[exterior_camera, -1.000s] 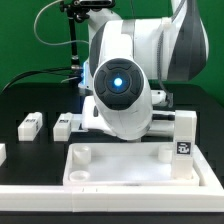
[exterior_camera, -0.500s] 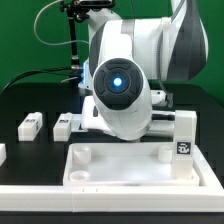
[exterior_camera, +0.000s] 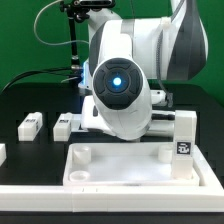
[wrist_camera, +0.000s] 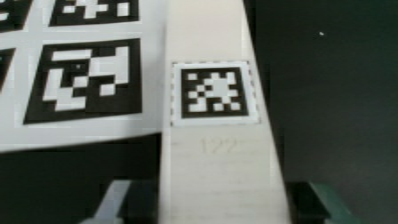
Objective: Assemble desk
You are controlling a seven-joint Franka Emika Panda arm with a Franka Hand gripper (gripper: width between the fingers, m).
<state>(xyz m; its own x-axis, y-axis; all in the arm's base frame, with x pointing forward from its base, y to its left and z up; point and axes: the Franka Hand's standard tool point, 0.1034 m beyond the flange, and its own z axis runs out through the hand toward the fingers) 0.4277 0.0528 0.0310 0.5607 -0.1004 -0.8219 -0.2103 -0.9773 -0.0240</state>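
In the wrist view a white square desk leg [wrist_camera: 215, 60] with a black-and-white tag lies lengthwise on the black table. It runs between my gripper [wrist_camera: 221, 206]. The two fingers [wrist_camera: 121, 202] stand either side of it, and the gripper is closed on it. In the exterior view the white tabletop [exterior_camera: 80, 172], with raised rim and round sockets, lies at the front. One leg [exterior_camera: 185, 136] stands upright at its right corner. Two more legs [exterior_camera: 32, 124] [exterior_camera: 63, 126] lie at the exterior view's left. The arm's body hides the gripper there.
The marker board [wrist_camera: 71, 70] lies right beside the leg in the wrist view. In the exterior view a long white rail [exterior_camera: 110, 206] runs along the front edge. A camera stand with cables [exterior_camera: 75, 40] rises behind the arm.
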